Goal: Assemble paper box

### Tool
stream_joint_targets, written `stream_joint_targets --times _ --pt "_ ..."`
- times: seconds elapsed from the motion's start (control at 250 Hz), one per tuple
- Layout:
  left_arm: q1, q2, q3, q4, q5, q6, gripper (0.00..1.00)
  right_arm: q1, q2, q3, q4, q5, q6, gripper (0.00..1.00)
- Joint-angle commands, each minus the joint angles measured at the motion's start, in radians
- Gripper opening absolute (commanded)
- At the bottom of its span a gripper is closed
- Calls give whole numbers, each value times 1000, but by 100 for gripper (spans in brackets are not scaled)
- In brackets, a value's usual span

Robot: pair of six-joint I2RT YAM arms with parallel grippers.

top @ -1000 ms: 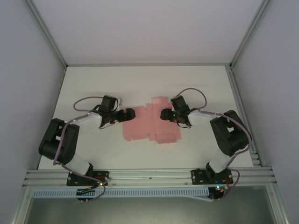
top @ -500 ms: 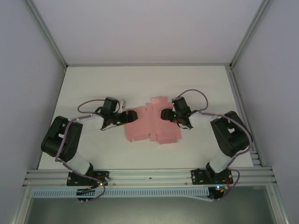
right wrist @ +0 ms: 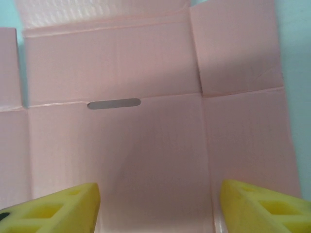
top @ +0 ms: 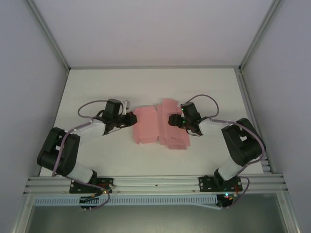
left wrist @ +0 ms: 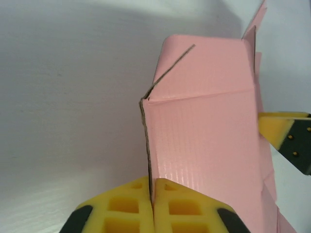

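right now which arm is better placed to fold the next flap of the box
Probably left: the left gripper is shut on the left edge of the paper box; the right gripper is open over the flat middle, holding nothing.

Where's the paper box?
Top view: the paper box lies central on the table, left gripper pinching its left edge, right gripper open over its right half.
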Motion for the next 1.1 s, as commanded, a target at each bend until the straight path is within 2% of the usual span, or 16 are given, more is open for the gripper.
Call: stream_joint_targets --times 0.0,0.144,0.323,0.439,0.511,0.603,0.707,0.819,0.926,1.098 --pt "-22 -50 46 -67 -56 87 0 -8 -40 -29 -117 -15 -14 70" --pt "-30 -149 57 -74 -85 197 0 -40 -171 -4 -196 10 -93 77" --pt "-42 -296 100 -59 -53 368 0 -127 -448 -59 -194 7 -154 86" --pt "-44 -357 151 -48 -7 438 0 -202 -637 -133 -145 -81 -222 90" --pt "-45 -374 192 -48 25 451 0 -239 -734 -183 -96 -153 -279 92" --pt "-46 -389 239 -43 85 442 0 -305 -817 -219 -38 -261 -275 93" --pt "-46 -417 272 -26 167 431 0 -375 -841 -261 88 -388 -222 93" --pt "-45 -470 292 -6 222 427 0 -399 -797 -275 204 -493 -180 92" --pt "-47 -525 306 -3 225 406 0 -405 -739 -262 292 -562 -153 89" --pt "-47 -588 307 9 217 358 0 -413 -690 -263 472 -656 -99 78"
